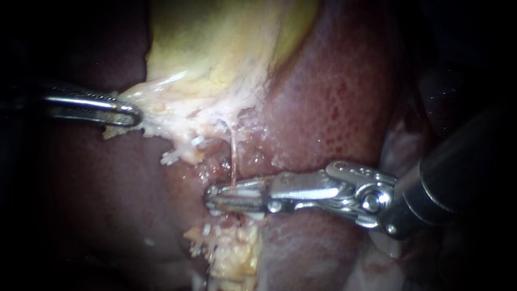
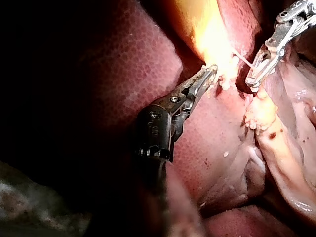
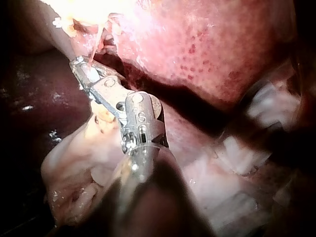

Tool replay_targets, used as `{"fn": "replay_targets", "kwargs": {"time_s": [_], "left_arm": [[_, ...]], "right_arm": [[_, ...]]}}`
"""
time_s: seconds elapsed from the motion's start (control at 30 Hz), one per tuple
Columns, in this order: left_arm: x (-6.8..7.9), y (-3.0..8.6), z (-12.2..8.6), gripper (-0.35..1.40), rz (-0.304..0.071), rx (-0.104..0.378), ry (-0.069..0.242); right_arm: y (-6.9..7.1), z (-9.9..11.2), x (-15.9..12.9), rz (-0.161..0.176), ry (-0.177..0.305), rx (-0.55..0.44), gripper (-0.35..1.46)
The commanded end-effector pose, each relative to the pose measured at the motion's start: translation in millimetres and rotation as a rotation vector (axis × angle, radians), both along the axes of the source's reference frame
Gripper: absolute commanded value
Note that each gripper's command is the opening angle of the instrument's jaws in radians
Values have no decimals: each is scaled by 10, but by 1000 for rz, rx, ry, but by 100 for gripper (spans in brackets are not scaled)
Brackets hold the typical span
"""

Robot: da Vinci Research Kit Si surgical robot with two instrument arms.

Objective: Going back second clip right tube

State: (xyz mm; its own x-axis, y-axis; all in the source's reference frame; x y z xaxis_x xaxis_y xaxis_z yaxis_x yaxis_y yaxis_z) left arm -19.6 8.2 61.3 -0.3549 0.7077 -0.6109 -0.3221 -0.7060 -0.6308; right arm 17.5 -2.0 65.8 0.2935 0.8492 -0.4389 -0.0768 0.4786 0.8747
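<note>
My right instrument (image 1: 211, 196) comes in from the right, its jaws lying level across the gap between gallbladder and liver. Its jaws meet at the tip, shut on a white clip (image 1: 245, 189) that sits on a thin pale tube (image 1: 233, 153). That tube drops from the gallbladder's pale underside straight into the jaws. The same jaws (image 3: 79, 65) and clip show in the right wrist view, and the right instrument (image 2: 253, 80) also appears in the left wrist view. My left instrument (image 1: 133, 116) is shut on the gallbladder's whitish edge (image 1: 156, 102), holding it out to the left; its serrated jaws (image 2: 210, 73) grip that tissue.
The yellow gallbladder (image 1: 215, 48) fills the upper middle, with red liver (image 1: 334, 97) to its right and darker liver (image 1: 97, 205) at lower left. Ragged yellow-white fat (image 1: 237, 253) hangs below the right jaws. White flecks (image 1: 172, 156) dot the dissected edge.
</note>
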Motion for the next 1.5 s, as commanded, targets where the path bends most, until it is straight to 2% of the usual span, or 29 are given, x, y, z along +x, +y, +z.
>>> {"fn": "replay_targets", "kwargs": {"time_s": [0.03, 0.13, 0.2, 0.4, 0.57, 0.7, 0.87, 0.97, 1.07, 1.17, 1.33, 1.5], "left_arm": [[0, 0, 0, -35, 0, 0, 0], [0, 0, 0, -35, 0, 0, 0], [0, 0, -1, -35, 0, 0, 0], [0, 0, -1, -35, 0, 0, 0], [0, 0, -1, -35, 0, 0, 0], [0, 0, -1, -35, 0, 0, 0], [0, -1, -1, -35, 0, 0, 0], [0, -1, -1, -35, 0, 0, 0], [0, -1, -2, -35, 0, 0, 0], [0, -1, -2, -35, 0, 0, 0], [0, -1, -2, -35, 0, 0, 0], [1, -2, -3, -35, 0, 0, 0]], "right_arm": [[0, 1, 1, -2, 12, 2, -35], [0, 5, 5, 19, 57, 6, 0], [-1, 9, 8, 24, 68, 5, 16], [-7, 26, 13, 20, 67, -5, 38], [-3, 42, 12, 20, 68, -27, 44], [2, 52, 8, 47, 53, -37, 46], [5, 60, 5, 58, 47, -48, 47], [7, 65, 3, 80, 35, -56, 48], [10, 68, -1, 121, 14, -67, 48], [13, 72, -6, 134, 3, -69, 48], [18, 76, -16, 136, -8, -70, 49], [21, 68, -31, 134, -5, -83, 49]]}}
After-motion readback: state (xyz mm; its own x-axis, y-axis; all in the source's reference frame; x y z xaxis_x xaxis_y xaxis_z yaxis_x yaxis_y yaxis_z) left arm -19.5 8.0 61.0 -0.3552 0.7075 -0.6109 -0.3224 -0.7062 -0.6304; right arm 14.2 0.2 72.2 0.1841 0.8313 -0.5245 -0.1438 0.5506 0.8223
